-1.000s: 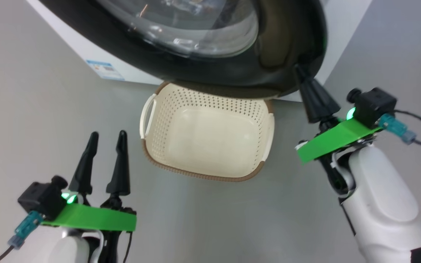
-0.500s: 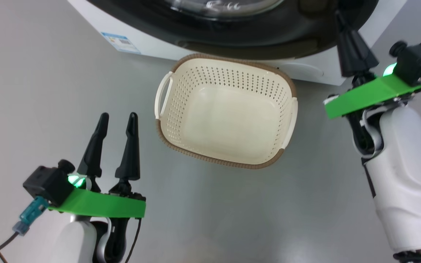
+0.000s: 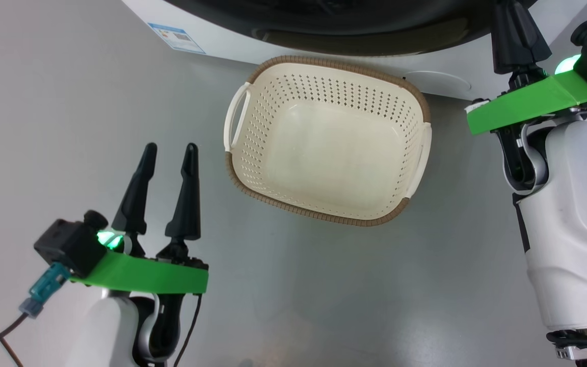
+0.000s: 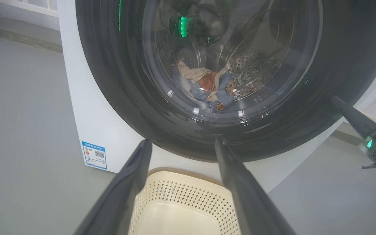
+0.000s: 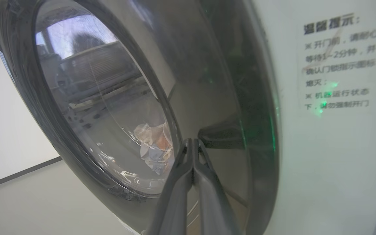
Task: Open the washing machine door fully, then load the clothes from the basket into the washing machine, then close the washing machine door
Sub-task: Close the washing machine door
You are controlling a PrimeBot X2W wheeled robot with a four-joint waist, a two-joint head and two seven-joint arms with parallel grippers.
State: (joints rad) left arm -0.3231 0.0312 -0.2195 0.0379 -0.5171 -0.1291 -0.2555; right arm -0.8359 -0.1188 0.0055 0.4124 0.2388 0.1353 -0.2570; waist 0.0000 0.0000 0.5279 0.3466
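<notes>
Basket point(image 3: 334, 94): cream perforated plastic, woven brown rim, rounded rectangle, mid-view.
Washing machine door point(image 4: 116, 81): glossy black ring, bulging glass, 12 o'clock.
Clothes point(image 4: 207, 88): blue-and-cream bundle behind the glass, in the steel drum point(image 4: 250, 68).
Washing machine point(image 4: 90, 124): white; blue QR sticker point(image 3: 176, 38) at 11 o'clock; Chinese notice point(image 5: 336, 62) headed 温馨提示.
Left gripper point(image 3: 170, 148): released, fingers spread, 7 o'clock.
Right gripper point(image 5: 192, 140): clenched, tips together at the door's edge.

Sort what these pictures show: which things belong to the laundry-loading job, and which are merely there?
Job:
- washing machine
- washing machine door
- clothes, behind the door glass
- basket, empty
- right gripper, shut, by the door rim
- left gripper, open

Merely there:
- blue label sticker
- printed notice
- grey floor
</notes>
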